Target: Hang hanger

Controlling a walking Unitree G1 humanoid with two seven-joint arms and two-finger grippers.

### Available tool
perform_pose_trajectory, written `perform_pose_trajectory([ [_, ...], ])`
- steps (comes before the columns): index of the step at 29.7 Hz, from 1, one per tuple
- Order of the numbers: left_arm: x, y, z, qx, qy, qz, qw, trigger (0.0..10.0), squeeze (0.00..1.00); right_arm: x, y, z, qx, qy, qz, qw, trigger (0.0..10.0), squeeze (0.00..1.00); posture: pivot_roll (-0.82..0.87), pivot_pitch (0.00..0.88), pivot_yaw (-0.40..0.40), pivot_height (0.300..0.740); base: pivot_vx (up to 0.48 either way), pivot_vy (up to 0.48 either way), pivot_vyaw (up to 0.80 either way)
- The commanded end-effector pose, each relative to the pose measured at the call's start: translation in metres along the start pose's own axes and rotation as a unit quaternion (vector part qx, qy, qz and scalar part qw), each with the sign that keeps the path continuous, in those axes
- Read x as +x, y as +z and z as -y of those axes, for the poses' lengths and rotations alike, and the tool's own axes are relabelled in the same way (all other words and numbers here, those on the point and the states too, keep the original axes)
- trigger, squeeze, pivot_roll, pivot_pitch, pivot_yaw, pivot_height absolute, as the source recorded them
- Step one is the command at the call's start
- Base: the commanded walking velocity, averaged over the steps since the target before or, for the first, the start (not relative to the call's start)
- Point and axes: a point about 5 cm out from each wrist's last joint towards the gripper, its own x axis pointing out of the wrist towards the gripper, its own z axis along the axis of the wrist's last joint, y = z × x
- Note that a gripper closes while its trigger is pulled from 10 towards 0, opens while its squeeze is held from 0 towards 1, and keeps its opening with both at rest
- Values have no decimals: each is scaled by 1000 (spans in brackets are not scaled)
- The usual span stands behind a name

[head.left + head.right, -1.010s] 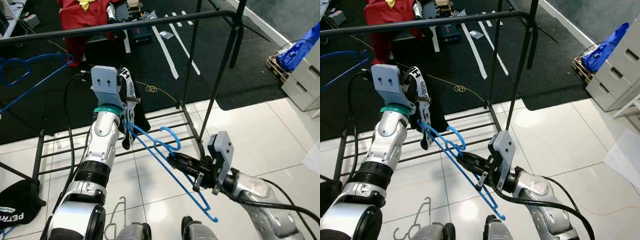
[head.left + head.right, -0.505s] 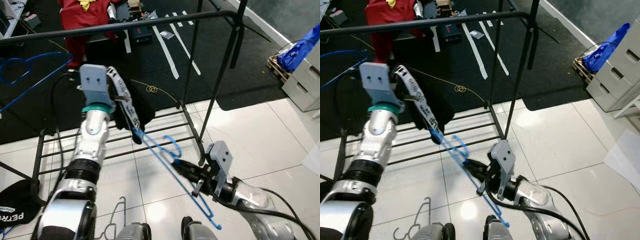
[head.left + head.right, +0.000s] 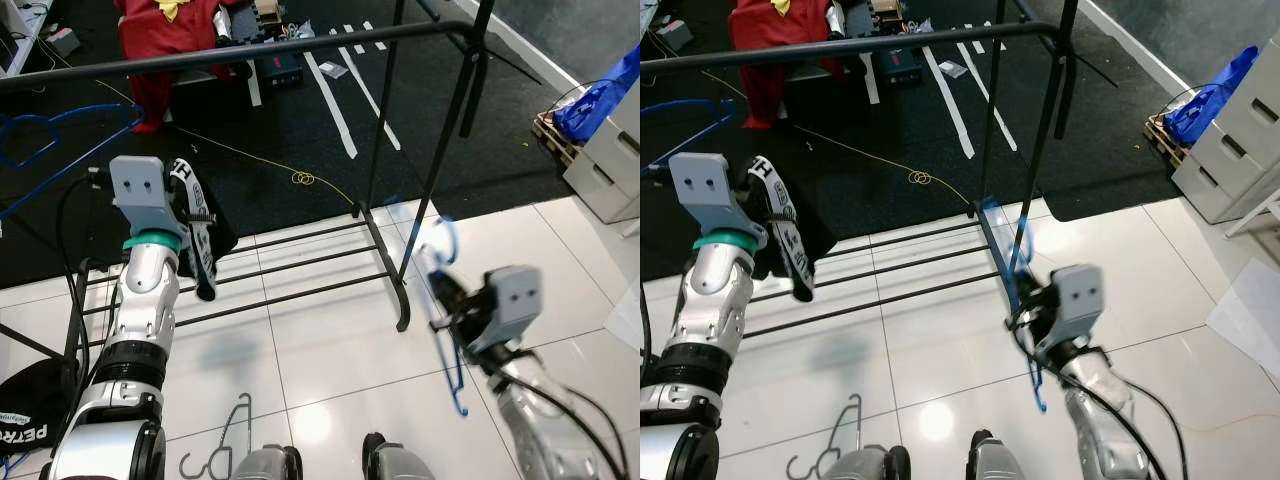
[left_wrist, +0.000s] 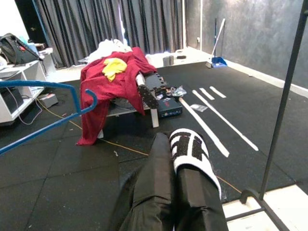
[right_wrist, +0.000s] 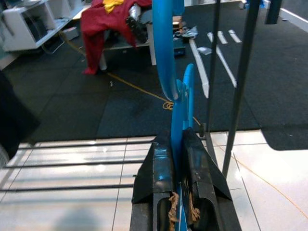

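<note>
A black rack [image 3: 250, 48] stands across dark carpet and white tiles, its top rail running above both arms. On the rail's left end hangs a second hanger [image 3: 60, 150], also blue. The blue hanger [image 3: 1015, 300] hangs nearly upright beside the rack's right post, pinched between the pressed-together fingers of the right gripper [image 5: 177, 159], its hook [image 5: 163, 53] rising above them. The left gripper [image 4: 178, 183], fingers closed on a black cloth item with a white lettered strap, points at the carpet near the rack's lower bars.
</note>
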Motion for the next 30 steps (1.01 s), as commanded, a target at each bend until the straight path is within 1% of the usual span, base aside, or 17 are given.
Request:
perform_pose_trajectory([
  [1, -4, -2, -4, 2, 2, -1, 1000, 0, 0, -1, 1, 0, 1, -4, 7, 1000, 10000, 0, -28, 103, 103, 740, 0, 0, 0],
  [2, -9, -9, 1, -19, -11, -20, 1000, 0, 0, 5, 11, -3, 6, 6, 26, 1000, 10000, 0, -26, 102, 103, 740, 0, 0, 0],
  [3, -9, -9, 1, -19, -11, -20, 1000, 0, 0, 5, 11, -3, 6, 6, 26, 1000, 10000, 0, -26, 102, 103, 740, 0, 0, 0],
  [4, -16, -18, 12, -58, -33, -51, 996, 8314, 0, 15, 19, -5, 7, 8, 33, 999, 10000, 0, -26, 102, 102, 740, 0, 0, 0],
  [5, -16, -18, 12, -58, -33, -51, 996, 8314, 0, 15, 19, -5, 7, 8, 33, 999, 10000, 0, -26, 102, 102, 740, 0, 0, 0],
  [6, -23, -24, 23, -86, -52, -70, 992, 10000, 0, 25, 27, -5, -2, 9, 37, 999, 10000, 0, -24, 105, 101, 740, 0, 0, 0],
  [7, -29, -28, 32, -99, -66, -83, 989, 10000, 0, 34, 36, -5, -16, 7, 45, 999, 10000, 0, -20, 107, 98, 740, 0, 0, 0],
  [8, -29, -28, 32, -99, -66, -83, 989, 10000, 0, 34, 36, -5, -16, 7, 45, 999, 10000, 0, -20, 107, 98, 740, 0, 0, 0],
  [9, -33, -30, 37, -103, -73, -88, 988, 10000, 0, 40, 42, -4, -25, 5, 52, 998, 10000, 0, -20, 107, 98, 740, 0, 0, 0],
  [11, -37, -31, 45, -96, -87, -89, 987, 10000, 0, 50, 52, -5, -31, 12, 67, 997, 10000, 0, -12, 109, 90, 740, 0, 0, 0],
  [12, -38, -30, 47, -94, -96, -87, 987, 10000, 0, 53, 56, -6, -30, 19, 71, 997, 10000, 0, -12, 109, 90, 740, 0, 0, 0],
  [14, -38, -30, 47, -94, -96, -87, 987, 10000, 0, 53, 56, -6, -30, 19, 71, 997, 10000, 0, -12, 109, 90, 740, 0, 0, 0],
  [16, -41, -27, 52, -88, -113, -80, 986, 10000, 0, 60, 61, -9, -23, 38, 84, 996, 10000, 0, -2, 113, 80, 740, 0, 0, 0],
  [20, -46, -23, 59, -78, -134, -74, 985, 10000, 0, 65, 65, -12, -11, 49, 93, 994, 10000, 0, 0, 115, 72, 740, 0, 0, 0],
  [22, -49, -22, 61, -83, -143, -76, 983, 10000, 0, 66, 65, -13, -5, 50, 90, 995, 10000, 0, -2, 117, 73, 740, 0, 0, 0],
  [27, -51, -21, 63, -87, -149, -76, 982, 10000, 0, 67, 63, -15, 2, 51, 87, 995, 10000, 0, -3, 117, 74, 740, 0, 0, 0],
  [30, -53, -20, 66, -87, -157, -75, 981, 10000, 0, 65, 61, -16, 13, 47, 84, 995, 10000, 0, -3, 117, 77, 740, 0, 0, 0],
])
